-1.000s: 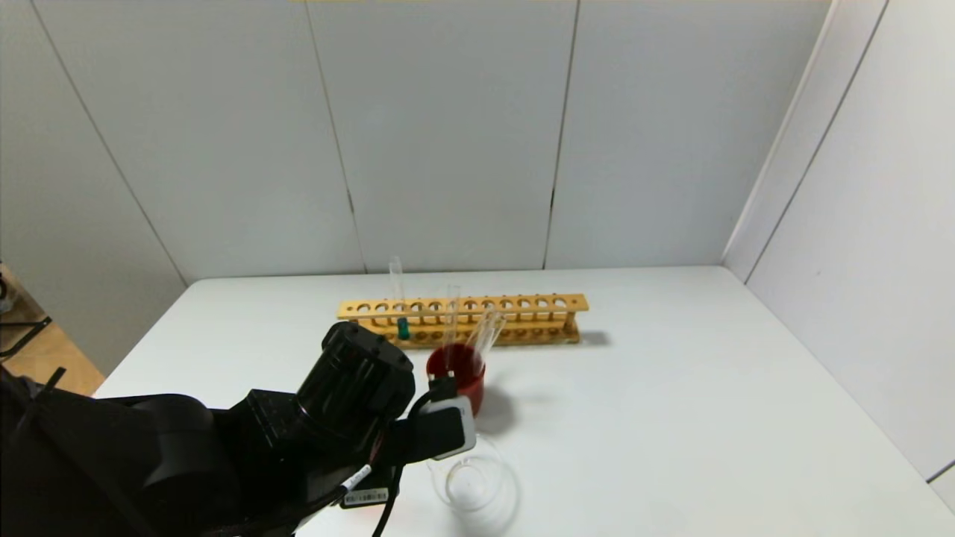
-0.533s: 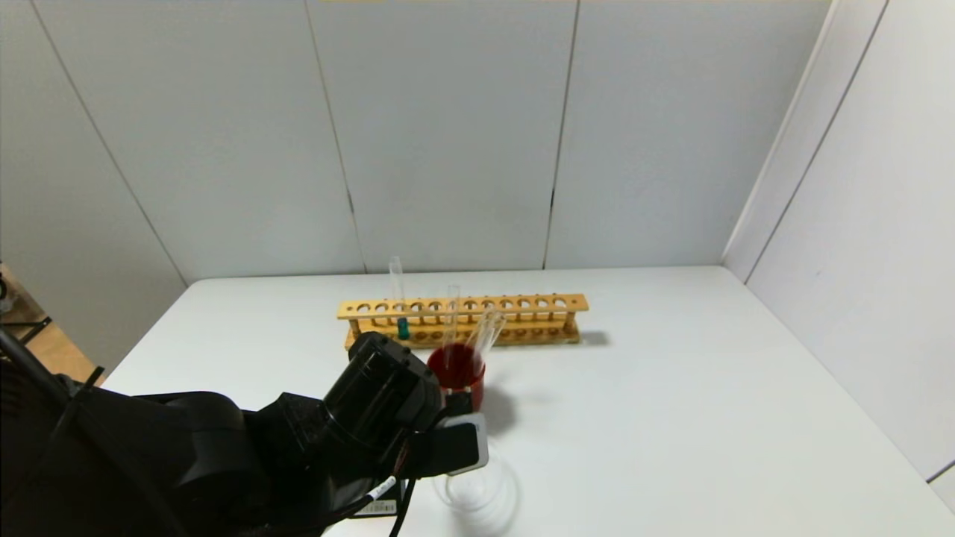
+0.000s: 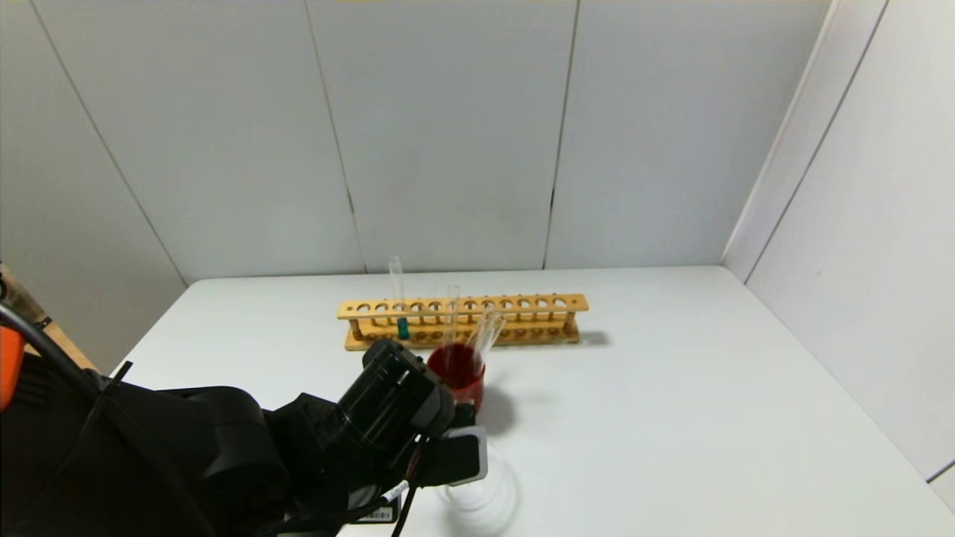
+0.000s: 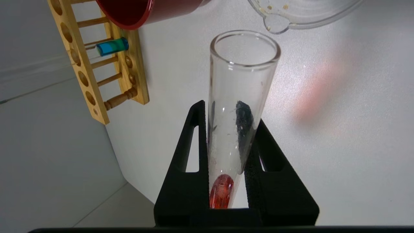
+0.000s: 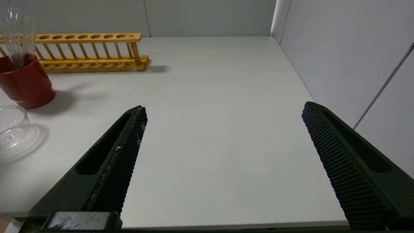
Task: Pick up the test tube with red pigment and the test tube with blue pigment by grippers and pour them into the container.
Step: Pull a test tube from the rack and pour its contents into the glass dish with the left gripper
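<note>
1. The bench (image 3: 671,388) carries a rack (image 3: 462,319), with the blue tube (image 3: 402,327) standing in it.
2. The left gripper (image 4: 230,129) has swung closer to the beaker (image 3: 477,488) over the last second, so pouring looks imminent.
3. It clamps the red tube (image 4: 237,106), mouth near the beaker's spout.
4. The right gripper (image 5: 223,152) hangs open, well apart.

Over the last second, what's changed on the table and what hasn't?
The left gripper, shut on the test tube with red pigment, has carried it down and rightward, closer to the glass beaker. The rack, blue-pigment tube and red cup stayed put.
</note>
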Available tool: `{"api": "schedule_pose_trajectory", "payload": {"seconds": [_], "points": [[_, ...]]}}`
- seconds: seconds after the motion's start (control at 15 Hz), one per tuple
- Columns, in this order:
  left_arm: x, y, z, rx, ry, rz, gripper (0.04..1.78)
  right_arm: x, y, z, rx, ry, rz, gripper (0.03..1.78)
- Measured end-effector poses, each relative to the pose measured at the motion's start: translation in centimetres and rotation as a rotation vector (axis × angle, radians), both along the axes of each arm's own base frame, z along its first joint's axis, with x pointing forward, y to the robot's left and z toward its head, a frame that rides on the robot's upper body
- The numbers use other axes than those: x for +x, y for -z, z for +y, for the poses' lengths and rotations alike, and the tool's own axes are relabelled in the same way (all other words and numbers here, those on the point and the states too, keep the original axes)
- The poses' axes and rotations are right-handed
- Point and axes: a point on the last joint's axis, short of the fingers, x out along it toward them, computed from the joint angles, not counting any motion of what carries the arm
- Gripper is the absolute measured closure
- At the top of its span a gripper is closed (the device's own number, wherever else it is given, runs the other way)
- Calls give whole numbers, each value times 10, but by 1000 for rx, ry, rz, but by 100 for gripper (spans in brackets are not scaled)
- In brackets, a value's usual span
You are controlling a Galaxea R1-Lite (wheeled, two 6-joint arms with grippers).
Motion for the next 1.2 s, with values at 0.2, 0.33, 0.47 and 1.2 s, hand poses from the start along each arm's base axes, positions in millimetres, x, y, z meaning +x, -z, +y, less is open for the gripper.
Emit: {"api": "schedule_pose_trajectory", "payload": {"seconds": [0.2, 0.33, 0.47, 1.2], "points": [[-1, 1, -1, 31, 0, 6, 147, 0, 0, 0, 1, 0, 0, 6], [-1, 1, -1, 49, -4, 6, 147, 0, 0, 0, 0, 0, 0, 6], [1, -1, -3, 61, -5, 7, 147, 0, 0, 0, 0, 0, 0, 6], [11, 5, -14, 138, -21, 16, 147, 0, 0, 0, 1, 0, 0, 6]]}}
